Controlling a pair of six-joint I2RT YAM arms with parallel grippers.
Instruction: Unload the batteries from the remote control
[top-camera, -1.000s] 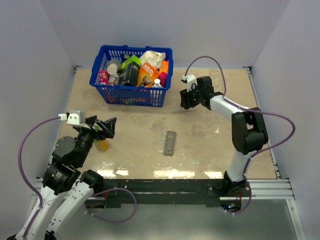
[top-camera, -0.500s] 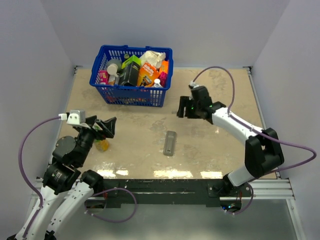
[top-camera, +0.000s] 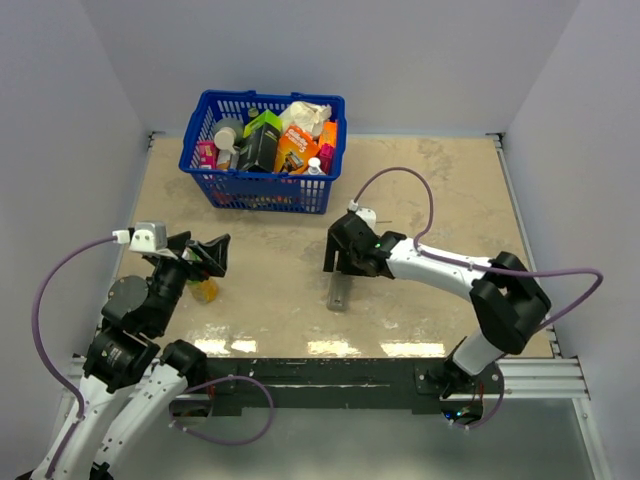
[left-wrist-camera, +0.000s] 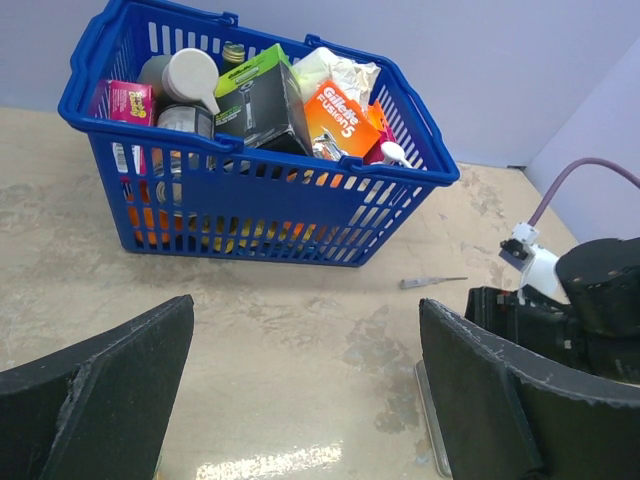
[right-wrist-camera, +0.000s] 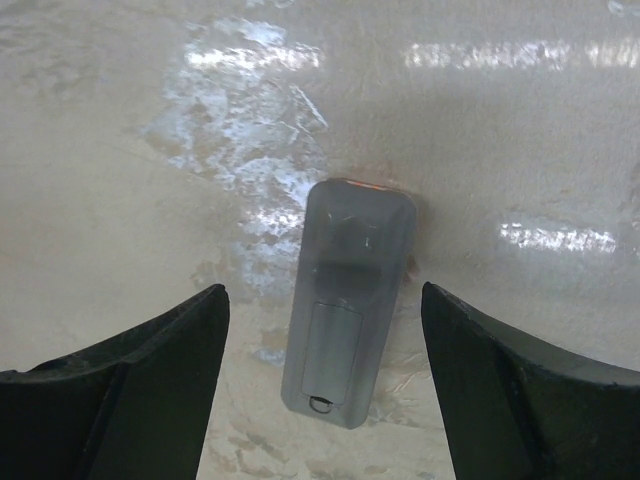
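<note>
Right gripper (top-camera: 340, 262) hovers over the remote control (right-wrist-camera: 345, 300), jaws spread and empty, the remote lying back-up mid-table (top-camera: 450, 190) with its battery cover (right-wrist-camera: 333, 350) in place (no batteries out yet), left gripper (left-wrist-camera: 305, 330) wide open too, so all the unloading lies ahead.

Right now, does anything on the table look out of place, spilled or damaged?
Nothing looks spilled or damaged. The remote control lies flat, back side up, with its cover apparently closed. One stray item is a thin grey tool, lying loose beside the blue basket.
</note>
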